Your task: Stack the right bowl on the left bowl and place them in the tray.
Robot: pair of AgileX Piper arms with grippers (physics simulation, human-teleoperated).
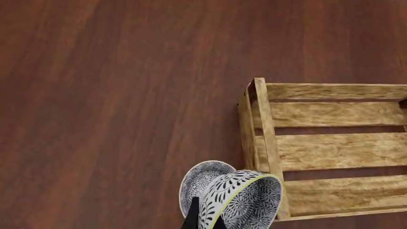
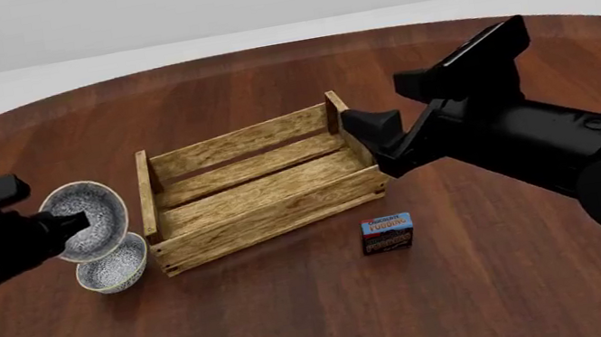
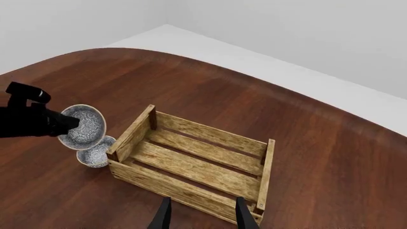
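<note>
1. Wooden slats make up your tray (image 2: 261, 189), a low crate with corner posts that sits near the middle of the dark brown table (image 2: 303, 333), turned slightly so its right end lies farther toward the far edge than its left end.
2. Your left gripper (image 2: 75, 223) is at the left side of the table, just beside the tray's left end, clamped on the rim of one patterned bowl (image 2: 86, 221).
3. That held bowl is lifted off the table and tipped on its side, its speckled inside facing toward the tray; in the left wrist view you see its black-and-white leaf pattern, a thin yellow-green rim line and one dark finger (image 1: 190, 217) against its wall.
4. A second bowl (image 2: 112, 266) stands upright on the table right below the held one, close to the tray's near-left corner; you cannot tell from these views whether the two bowls touch.
5. Nothing lies inside the tray: only its bare slats show.
6. Your right gripper (image 3: 201, 212) hangs in the air over the tray's right end, its jaws apart and holding nothing, the two dark fingers (image 3: 164, 215) pointing down toward the tray's near wall.
7. A small blue-and-brown pudding box (image 2: 387, 234) stands on the table toward the near edge, just beside the tray's near-right corner and apart from it.
</note>
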